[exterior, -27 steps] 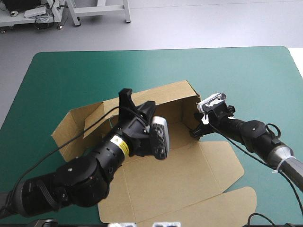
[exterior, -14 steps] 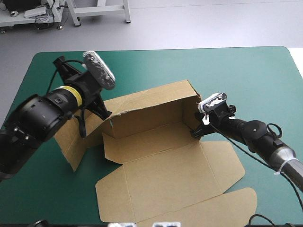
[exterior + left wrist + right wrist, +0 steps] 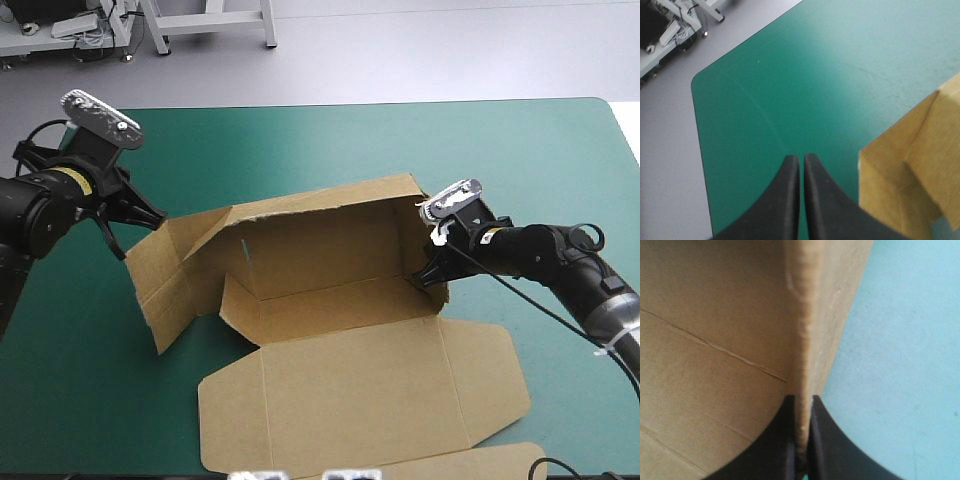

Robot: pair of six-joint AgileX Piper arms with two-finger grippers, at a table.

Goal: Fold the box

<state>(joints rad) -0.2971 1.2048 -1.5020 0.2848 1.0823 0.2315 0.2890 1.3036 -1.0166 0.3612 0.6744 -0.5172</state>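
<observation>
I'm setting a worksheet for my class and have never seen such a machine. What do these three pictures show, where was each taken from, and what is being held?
This is a robot with two arms at a teal-green table. The high view looks down from above and behind; the other two come from a camera on each wrist. A brown box lies half-built: back wall raised, lid flat. The right gripper is shut on an upright edge at the box's right end. The left gripper is shut, holding nothing, beside the box's left end.

High view faces 12 o'clock over the counter (image 3: pixel 300 140); closer wrist views share the box (image 3: pixel 330 260), at 9 and 3 o'clock.
</observation>
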